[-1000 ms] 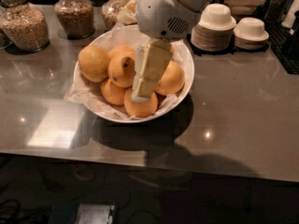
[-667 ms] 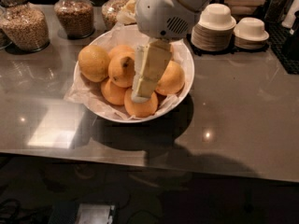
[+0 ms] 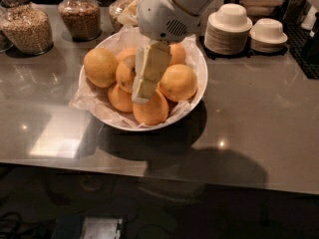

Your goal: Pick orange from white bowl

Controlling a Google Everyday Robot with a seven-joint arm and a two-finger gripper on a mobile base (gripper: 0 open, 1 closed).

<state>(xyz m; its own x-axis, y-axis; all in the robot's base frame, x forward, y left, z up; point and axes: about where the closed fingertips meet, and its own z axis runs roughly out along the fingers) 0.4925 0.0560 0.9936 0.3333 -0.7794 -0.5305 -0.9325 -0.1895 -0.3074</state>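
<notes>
Bowl (image 3: 197, 91) on desk (image 3: 259, 128): orange (image 3: 125, 76) lay unlifted in its middle. Claw (image 3: 141, 94) hung above the fruit; spread or pinching, we could not tell. Grasp and lift remained.

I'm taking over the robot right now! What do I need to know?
Gripper: above the white bowl, just in front of the middle orange.
Things: all the oranges sit in the bowl, which is on the counter. None is lifted.
Done: the reach over the bowl.
Left: grip one orange, probably the middle one, and lift it clear of the bowl.
</notes>
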